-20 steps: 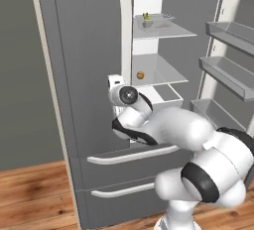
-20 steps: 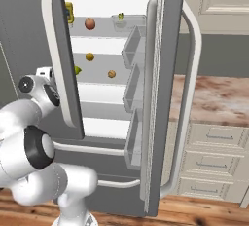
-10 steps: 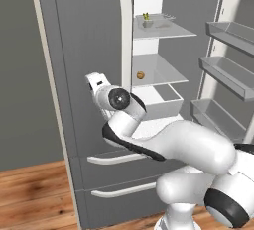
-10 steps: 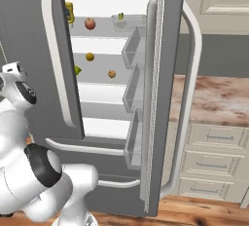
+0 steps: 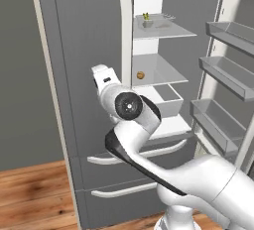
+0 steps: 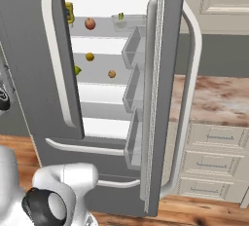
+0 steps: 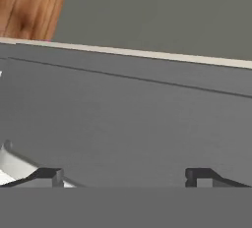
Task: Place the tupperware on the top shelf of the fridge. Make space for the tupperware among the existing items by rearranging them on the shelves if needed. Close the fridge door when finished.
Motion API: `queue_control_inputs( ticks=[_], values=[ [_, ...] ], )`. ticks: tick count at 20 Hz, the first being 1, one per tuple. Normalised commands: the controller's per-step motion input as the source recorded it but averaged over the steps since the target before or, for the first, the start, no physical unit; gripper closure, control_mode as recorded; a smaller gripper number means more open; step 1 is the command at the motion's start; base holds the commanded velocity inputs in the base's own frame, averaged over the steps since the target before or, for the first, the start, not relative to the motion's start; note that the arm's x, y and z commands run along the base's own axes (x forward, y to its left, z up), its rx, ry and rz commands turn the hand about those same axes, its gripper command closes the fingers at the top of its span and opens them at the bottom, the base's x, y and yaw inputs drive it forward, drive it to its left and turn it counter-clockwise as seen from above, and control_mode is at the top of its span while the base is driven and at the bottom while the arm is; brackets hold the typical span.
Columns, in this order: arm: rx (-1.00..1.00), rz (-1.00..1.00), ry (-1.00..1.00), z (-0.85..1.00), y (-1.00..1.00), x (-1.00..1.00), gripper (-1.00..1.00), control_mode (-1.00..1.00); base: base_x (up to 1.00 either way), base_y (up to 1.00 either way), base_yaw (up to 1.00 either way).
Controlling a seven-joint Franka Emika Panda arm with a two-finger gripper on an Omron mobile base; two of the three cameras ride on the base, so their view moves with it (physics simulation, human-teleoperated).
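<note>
The tupperware [image 6: 127, 22] sits on the top shelf [image 6: 99, 31] of the fridge [image 5: 84, 50], and my gripper is well clear of it. In the left base view the tupperware [image 5: 153, 23] rests on the same top shelf [image 5: 171, 31]. A red-orange fruit [image 6: 90, 23] lies left of the tub on that shelf. A tan-brown item [image 6: 112, 74] lies one shelf lower. My gripper [image 7: 125, 177] is open and empty, its tips wide apart, facing the flat grey front of the shut left door. My white hand [image 5: 102, 77] hangs before that door.
The right fridge door [image 6: 165, 98] stands open, with grey door racks [image 5: 225, 73] jutting from it. An orange fruit [image 6: 89, 56], a green item [image 6: 77, 69] and a yellow bottle [image 6: 69, 11] are also inside. A counter with drawers [image 6: 219, 103] stands at the right.
My hand has swung left, away from the fridge opening, and now sits in front of the shut left door. The items on the shelves have not moved.
</note>
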Motion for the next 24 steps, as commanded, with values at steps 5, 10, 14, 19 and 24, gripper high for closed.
queue_control_inputs(
  ticks=[5,10,14,19,24],
  values=[
    [0.15,0.01,0.14,0.48,-0.62,-0.92,-1.00,-1.00,0.00,0.00,0.00],
    [0.16,0.00,0.13,0.11,-0.95,-0.65,-1.00,-1.00,0.00,0.00,0.00],
    [0.21,0.07,0.16,0.19,-0.94,-0.04,-1.00,-1.00,0.00,0.00,0.00],
    [0.14,0.03,0.00,-0.02,-0.53,-0.70,-1.00,-1.00,0.00,0.00,0.00],
    [0.11,0.00,0.00,0.15,-0.47,-0.54,-1.00,-1.00,0.00,0.00,0.00]
  ],
)
